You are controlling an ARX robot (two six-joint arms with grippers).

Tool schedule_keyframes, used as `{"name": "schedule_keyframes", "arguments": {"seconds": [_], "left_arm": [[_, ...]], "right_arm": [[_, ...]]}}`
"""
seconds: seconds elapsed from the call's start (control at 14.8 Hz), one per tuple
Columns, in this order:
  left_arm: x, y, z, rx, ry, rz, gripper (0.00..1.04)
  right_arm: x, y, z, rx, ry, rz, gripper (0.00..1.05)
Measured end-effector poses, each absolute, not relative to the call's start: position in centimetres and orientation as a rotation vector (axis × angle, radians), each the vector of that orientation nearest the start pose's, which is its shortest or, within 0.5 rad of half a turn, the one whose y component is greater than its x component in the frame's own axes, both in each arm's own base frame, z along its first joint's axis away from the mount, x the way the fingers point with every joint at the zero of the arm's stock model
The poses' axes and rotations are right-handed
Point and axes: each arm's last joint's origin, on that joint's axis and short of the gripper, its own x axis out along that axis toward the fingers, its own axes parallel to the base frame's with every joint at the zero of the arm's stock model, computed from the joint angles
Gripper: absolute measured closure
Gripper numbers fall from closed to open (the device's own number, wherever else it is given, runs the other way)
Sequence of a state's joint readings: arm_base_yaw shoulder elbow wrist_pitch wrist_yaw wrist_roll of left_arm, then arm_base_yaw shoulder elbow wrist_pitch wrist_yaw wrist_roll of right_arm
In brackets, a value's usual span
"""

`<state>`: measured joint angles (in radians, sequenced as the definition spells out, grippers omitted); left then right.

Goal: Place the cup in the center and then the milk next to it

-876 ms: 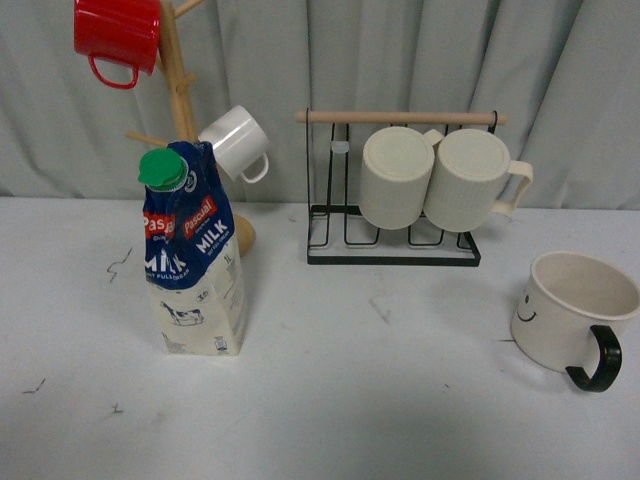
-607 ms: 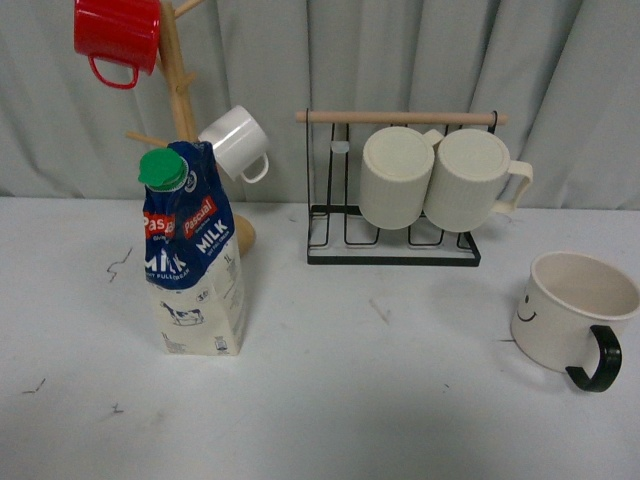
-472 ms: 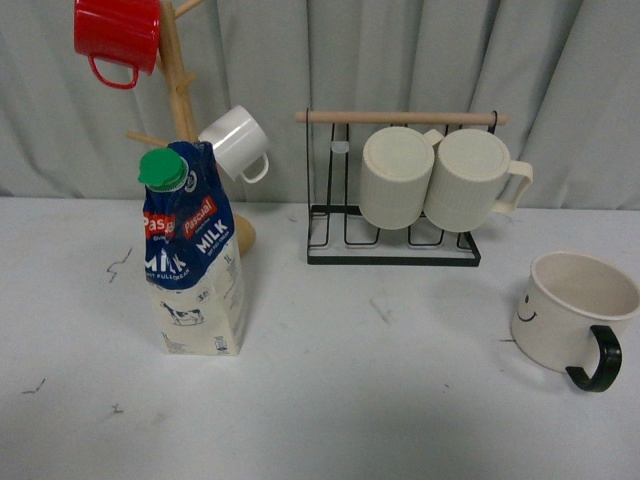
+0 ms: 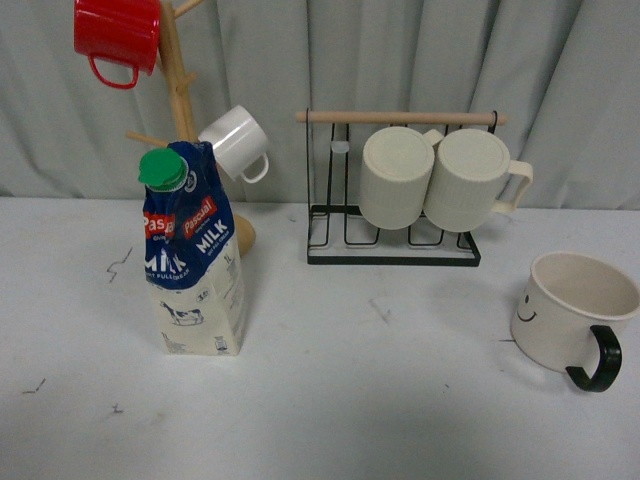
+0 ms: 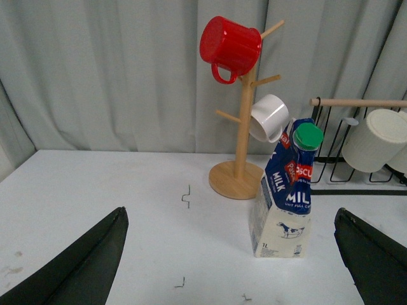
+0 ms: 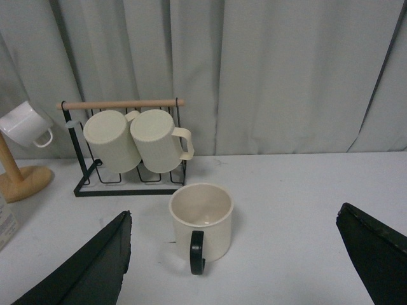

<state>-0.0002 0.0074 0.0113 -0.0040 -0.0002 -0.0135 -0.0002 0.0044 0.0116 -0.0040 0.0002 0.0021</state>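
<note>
The cup (image 4: 572, 315), a cream mug with a black handle and a smiley face, stands upright at the table's right side; it also shows in the right wrist view (image 6: 201, 219). The milk (image 4: 193, 258), a blue-topped carton with a green cap, stands upright at the left; it also shows in the left wrist view (image 5: 286, 194). My left gripper (image 5: 232, 267) is open, back from the carton and apart from it. My right gripper (image 6: 235, 267) is open, back from the cup, which sits between its spread fingers and further off. Neither arm shows in the front view.
A wooden mug tree (image 4: 180, 95) holds a red mug (image 4: 116, 35) and a small white mug (image 4: 238, 143) behind the milk. A black wire rack (image 4: 392, 240) with two ribbed cream mugs (image 4: 440, 178) stands at the back centre. Grey curtain behind.
</note>
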Motion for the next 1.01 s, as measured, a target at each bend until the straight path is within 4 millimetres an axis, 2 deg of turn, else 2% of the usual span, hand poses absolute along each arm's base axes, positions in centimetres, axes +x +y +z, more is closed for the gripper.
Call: {"name": "schedule_keyframes", "arguments": {"seconds": [0.61,0.67,0.74,0.88,0.94,1.01], "left_arm": [[9.7,0.0,16.6,-0.014,0.0,0.0,0.07],[9.7,0.0,16.6,-0.014,0.0,0.0,0.07],[9.7,0.0,16.6,-0.014,0.0,0.0,0.07],[9.7,0.0,16.6,-0.014,0.0,0.0,0.07],[9.7,0.0,16.6,-0.014,0.0,0.0,0.07],[9.7,0.0,16.6,-0.014,0.0,0.0,0.07]], "right_arm": [[9.7,0.0,16.7,0.002,-0.003,0.0,0.06],[9.8,-0.1,16.4,0.007,0.046,-0.024,0.06],[10.4,-0.4,16.9,0.013,0.066,-0.045,0.06],[11.7,-1.1,19.7,0.033,-0.011,-0.081,0.06],[12.9,-1.5,21.4,0.059,-0.041,-0.092,0.06],[15.0,-2.0,22.9,0.109,-0.05,-0.114,0.06]]}}
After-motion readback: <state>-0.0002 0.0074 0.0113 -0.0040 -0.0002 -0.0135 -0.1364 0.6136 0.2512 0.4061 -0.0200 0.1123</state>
